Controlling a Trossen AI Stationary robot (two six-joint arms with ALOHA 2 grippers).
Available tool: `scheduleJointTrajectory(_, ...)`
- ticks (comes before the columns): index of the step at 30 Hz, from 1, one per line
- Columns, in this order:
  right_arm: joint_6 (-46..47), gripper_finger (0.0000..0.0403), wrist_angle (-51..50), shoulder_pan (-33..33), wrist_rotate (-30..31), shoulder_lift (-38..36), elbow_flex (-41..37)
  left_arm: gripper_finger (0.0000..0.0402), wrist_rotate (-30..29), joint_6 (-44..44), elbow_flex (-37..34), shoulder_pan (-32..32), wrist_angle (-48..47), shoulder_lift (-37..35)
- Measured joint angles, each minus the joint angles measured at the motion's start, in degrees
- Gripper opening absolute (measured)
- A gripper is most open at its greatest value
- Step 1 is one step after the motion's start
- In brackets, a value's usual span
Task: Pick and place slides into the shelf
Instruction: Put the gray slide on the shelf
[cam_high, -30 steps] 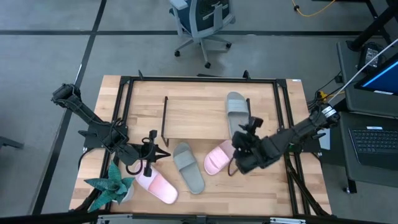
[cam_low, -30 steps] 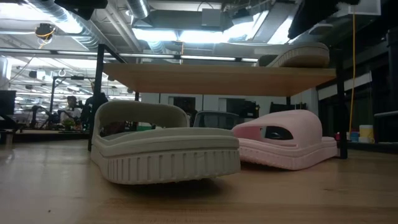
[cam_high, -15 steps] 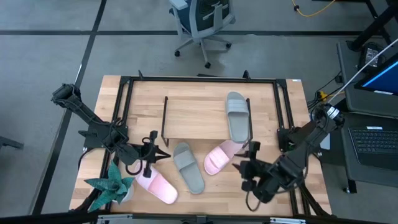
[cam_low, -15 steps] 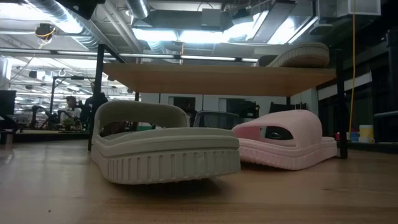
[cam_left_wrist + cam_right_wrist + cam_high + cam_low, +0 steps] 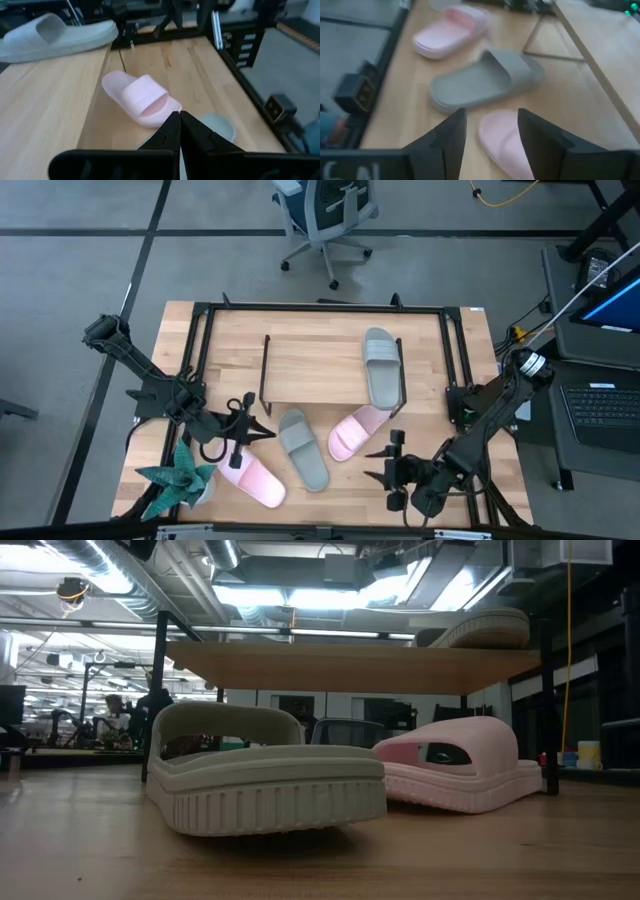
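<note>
1. Altogether four slides show from above: two grey-green, two pale pink.
2. One grey-green slide (image 5: 382, 367) lies on the shelf (image 5: 310, 368), at its right end, one end hanging over the front edge.
3. The other grey-green slide (image 5: 302, 448) lies on the surface (image 5: 340, 490) in front of the shelf, between the two pink ones.
4. One pink slide (image 5: 356, 431) sits just right of it, near the shelf's front edge; the second pink slide (image 5: 251, 477) lies at the front left, beside a teal star-shaped plant (image 5: 178, 478).
5. The left claw (image 5: 243, 435) hangs over the second pink slide's back end, fingers pressed together, gripping nothing.
6. The right claw (image 5: 388, 471) hovers at the front right, clear of the nearest pink slide, its fingers (image 5: 542, 142) spread apart and empty.
</note>
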Motion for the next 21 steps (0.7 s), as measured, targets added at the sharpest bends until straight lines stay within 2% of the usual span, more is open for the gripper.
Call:
scheduleJointTrajectory(6,-17.11,0.0179,22.0,0.0,-0.44,0.0,-5.53,0.0,6.06,0.02,0.0,0.02,3.22,0.0)
scheduleJointTrajectory(9,-22.82,0.0179,32.14,-0.04,-4.01,0.0,-9.13,0.0,7.95,0.08,0.0,-0.25,4.03,0.04)
scheduleJointTrajectory(17,-16.68,0.0179,34.17,-1.09,-4.66,-0.02,-14.12,0.0,9.25,-0.24,0.0,-2.95,5.44,1.8)
scheduleJointTrajectory(21,-18.28,0.0179,36.94,-2.42,-4.75,-0.02,-14.5,0.0,8.91,-1.54,0.0,-3.75,9.46,5.38)
